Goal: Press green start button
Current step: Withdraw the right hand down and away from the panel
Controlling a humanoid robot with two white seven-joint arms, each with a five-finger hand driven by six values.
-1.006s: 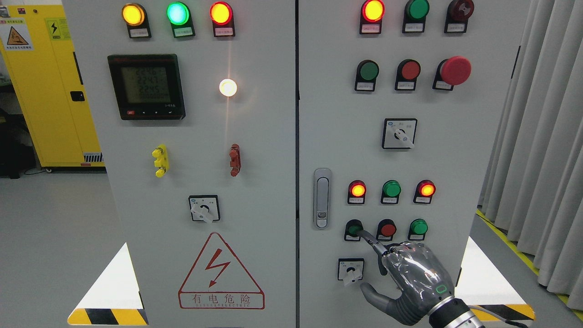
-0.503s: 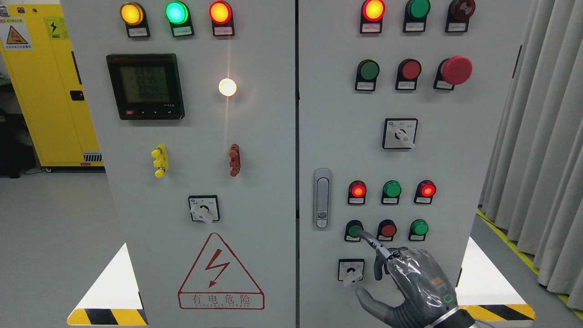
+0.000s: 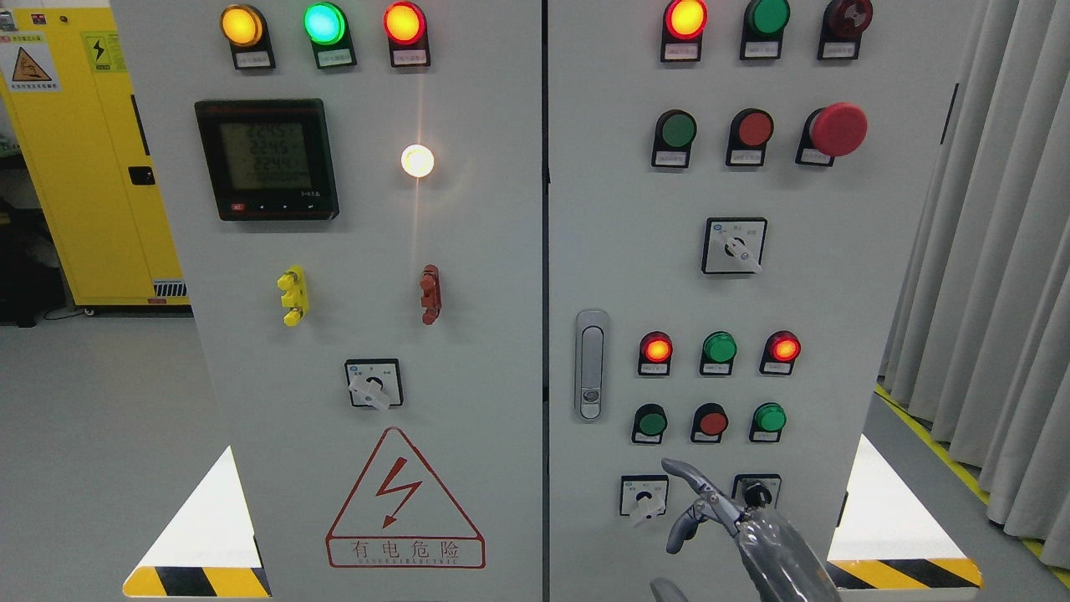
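Note:
The green start button (image 3: 650, 423) is the left one in the lower row of three push buttons on the right cabinet door (image 3: 619, 251). My right hand (image 3: 698, 502) comes in from the bottom right and sits below the button, apart from it. Its index finger (image 3: 679, 470) points up and to the left, with the tip a short way under the button. The other fingers are curled and hold nothing. The left arm is not in view.
A red button (image 3: 712, 422) and another green button (image 3: 768, 417) sit right of the start button. Two rotary switches (image 3: 644, 497) lie beside the hand. The door handle (image 3: 591, 364) is to the left. Grey curtains (image 3: 995, 251) hang at right.
My right hand has pulled back from the green start button. Its fingertip was on the button before and now hangs below it. The hand has moved partly out of view.

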